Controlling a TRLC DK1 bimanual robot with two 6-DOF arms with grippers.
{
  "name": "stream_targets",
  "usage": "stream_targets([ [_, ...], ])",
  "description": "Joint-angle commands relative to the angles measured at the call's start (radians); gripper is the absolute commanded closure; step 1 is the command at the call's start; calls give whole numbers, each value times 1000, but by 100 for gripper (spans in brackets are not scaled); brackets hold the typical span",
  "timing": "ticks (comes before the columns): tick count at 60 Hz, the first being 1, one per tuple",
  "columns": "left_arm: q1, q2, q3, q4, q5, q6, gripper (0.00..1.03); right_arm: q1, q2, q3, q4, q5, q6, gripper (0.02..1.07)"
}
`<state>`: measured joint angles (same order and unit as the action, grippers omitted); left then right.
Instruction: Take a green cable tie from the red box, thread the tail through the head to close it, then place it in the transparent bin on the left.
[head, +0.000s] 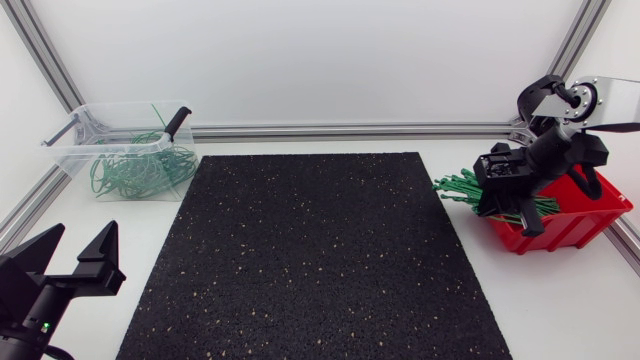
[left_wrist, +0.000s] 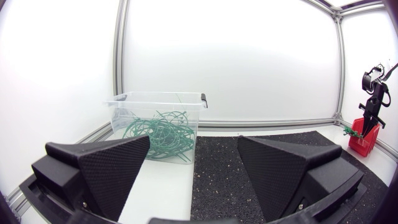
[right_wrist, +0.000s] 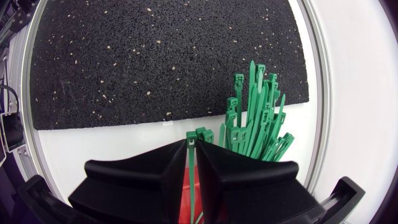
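The red box stands at the right edge of the table, with a bundle of green cable ties sticking out over its left rim. My right gripper hangs at that rim of the box. In the right wrist view its fingers are pressed together on one green cable tie, whose head pokes out past the tips; the other ties fan out beside them. The transparent bin at the far left holds several looped green ties. Near the front left corner my left gripper stands open and holds nothing.
A black speckled mat covers the middle of the table between bin and box. The bin has a black handle on its right rim. Aluminium frame rails run along the back and sides.
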<state>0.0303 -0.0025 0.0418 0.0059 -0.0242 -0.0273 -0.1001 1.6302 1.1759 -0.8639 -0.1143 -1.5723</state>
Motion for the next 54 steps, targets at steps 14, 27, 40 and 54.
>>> stream_targets([
  [14,-7,-7,-40,-18,-10,-19,5,0,-49,-1,-15,-4,-3,91],
  [27,-6,-8,-40,-18,-10,-19,5,-10,-109,57,-93,-54,1,93],
  [40,-4,-8,-40,-20,-10,-19,5,-75,-118,205,-221,-205,18,93],
  [54,-1,-8,-40,-20,-10,-19,5,-147,-93,393,-320,-395,95,93],
])
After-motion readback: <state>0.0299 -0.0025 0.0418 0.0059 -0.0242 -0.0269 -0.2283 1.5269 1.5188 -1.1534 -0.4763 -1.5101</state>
